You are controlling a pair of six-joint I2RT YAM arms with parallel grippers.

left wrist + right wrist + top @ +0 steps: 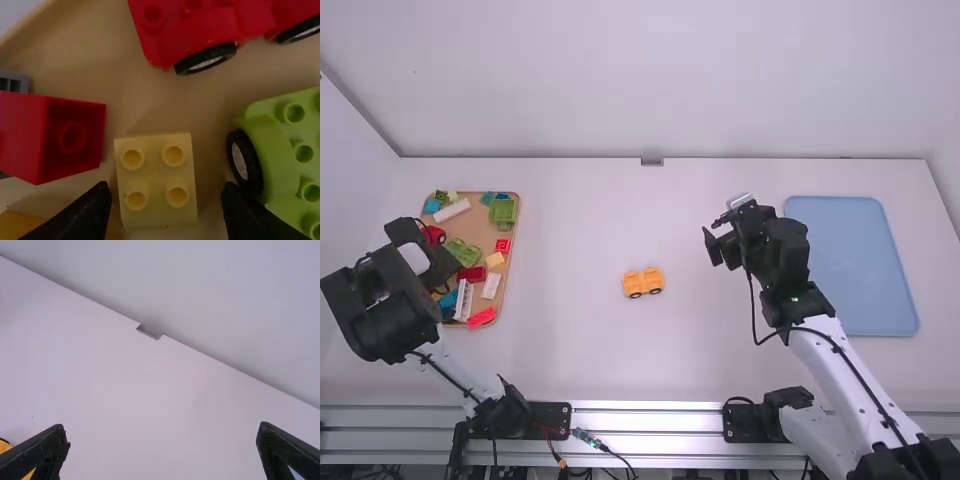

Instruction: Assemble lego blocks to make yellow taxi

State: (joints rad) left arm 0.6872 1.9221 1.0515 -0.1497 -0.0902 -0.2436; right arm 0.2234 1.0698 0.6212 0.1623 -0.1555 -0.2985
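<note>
While the right pincer (pixel 712 230) is open, the yellow four-stud block (pixel 156 172) at nine o'clock is straddled by the released left pincer (pixel 440 268).

The white table (pixel 570 230) bears a tan tray (pixel 478 222) on the left, a blue tray (pixel 850 265) on the right, and between them, well apart from both, an orange-yellow car (pixel 643 280) near the middle. On the tan tray lie a red car (pixel 195 30), a light green car (pixel 280 150), a pale yellow block (pixel 156 175) between the green car and a red block (pixel 72 137), and several white bricks (pixel 452 211), with more coloured pieces around them.
</note>
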